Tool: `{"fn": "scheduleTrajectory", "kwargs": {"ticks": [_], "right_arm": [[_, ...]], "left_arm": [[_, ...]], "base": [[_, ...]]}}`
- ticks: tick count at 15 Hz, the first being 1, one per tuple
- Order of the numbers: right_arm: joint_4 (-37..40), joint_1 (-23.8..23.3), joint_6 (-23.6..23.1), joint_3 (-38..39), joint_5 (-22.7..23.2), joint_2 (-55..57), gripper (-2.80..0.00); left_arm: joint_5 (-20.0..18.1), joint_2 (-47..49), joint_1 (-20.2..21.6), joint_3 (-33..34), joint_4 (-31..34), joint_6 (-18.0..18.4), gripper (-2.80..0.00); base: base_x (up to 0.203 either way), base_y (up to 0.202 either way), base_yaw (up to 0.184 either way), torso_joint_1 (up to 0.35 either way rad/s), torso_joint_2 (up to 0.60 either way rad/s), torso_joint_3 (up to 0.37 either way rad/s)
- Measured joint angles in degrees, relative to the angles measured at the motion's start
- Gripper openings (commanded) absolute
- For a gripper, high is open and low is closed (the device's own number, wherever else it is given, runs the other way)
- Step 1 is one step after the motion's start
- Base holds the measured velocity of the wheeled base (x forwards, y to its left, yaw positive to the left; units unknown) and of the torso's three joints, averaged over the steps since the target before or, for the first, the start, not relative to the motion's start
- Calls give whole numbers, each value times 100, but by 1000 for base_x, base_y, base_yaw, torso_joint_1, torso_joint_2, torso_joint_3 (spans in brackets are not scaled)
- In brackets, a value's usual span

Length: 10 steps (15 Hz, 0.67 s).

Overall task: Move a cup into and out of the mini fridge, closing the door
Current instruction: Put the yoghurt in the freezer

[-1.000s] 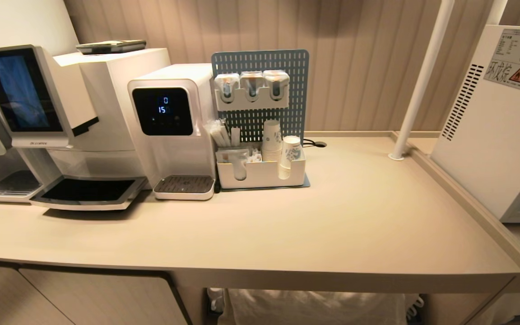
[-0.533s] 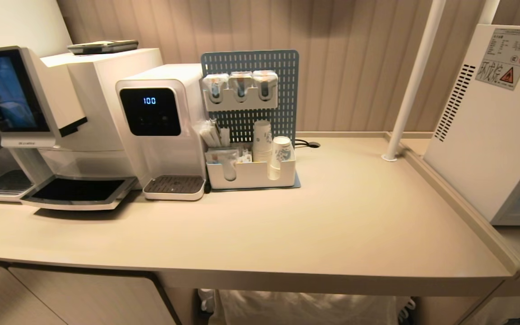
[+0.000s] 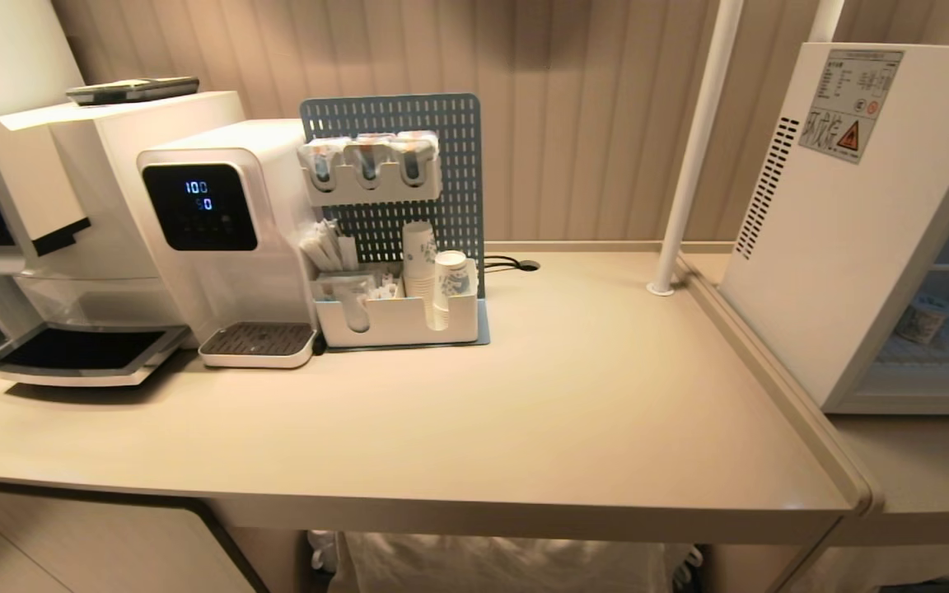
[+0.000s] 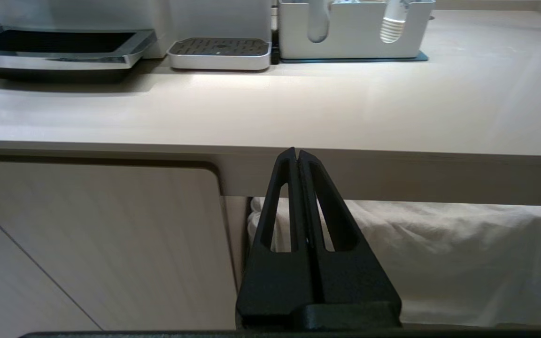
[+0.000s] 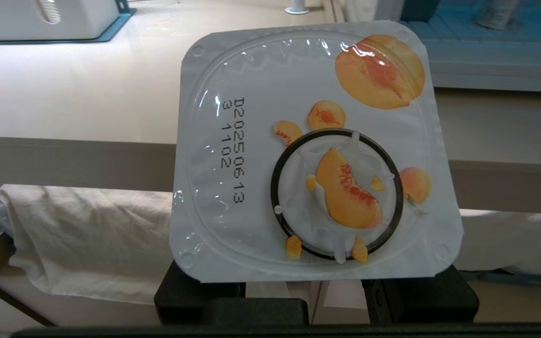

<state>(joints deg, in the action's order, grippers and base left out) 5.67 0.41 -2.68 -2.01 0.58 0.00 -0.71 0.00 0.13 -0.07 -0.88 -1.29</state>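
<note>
The cup, a sealed peach yogurt pot, sits clamped in my right pincer, its foil lid facing the wrist camera and hiding the fingers that grip it from either side. It hangs low, in front of the counter edge rather than over it. The mini fridge stands at the far right on a lower ledge, its vented white side toward me; its interior shows past that side, with wire shelves and another small pot on one. The door itself I cannot make out from here.

My left pincer is pressed fully shut on nothing, parked below the counter edge.

As I judge it, the step in hand is squaring up to the fridge opening. I should face the opening fully before raising the arm, lift the cup clear of the ledge rim, keep the lid level, and aim for bare shelf wire beside that other pot.
</note>
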Motion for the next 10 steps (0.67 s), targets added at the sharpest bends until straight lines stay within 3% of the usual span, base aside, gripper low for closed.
{"fn": "scheduleTrajectory", "kwargs": {"ticks": [10], "right_arm": [[2,0,-10,0,1,0,-280]], "left_arm": [[0,0,2,0,1,1,-280]], "base": [[0,-194,-1,3,4,2]]}}
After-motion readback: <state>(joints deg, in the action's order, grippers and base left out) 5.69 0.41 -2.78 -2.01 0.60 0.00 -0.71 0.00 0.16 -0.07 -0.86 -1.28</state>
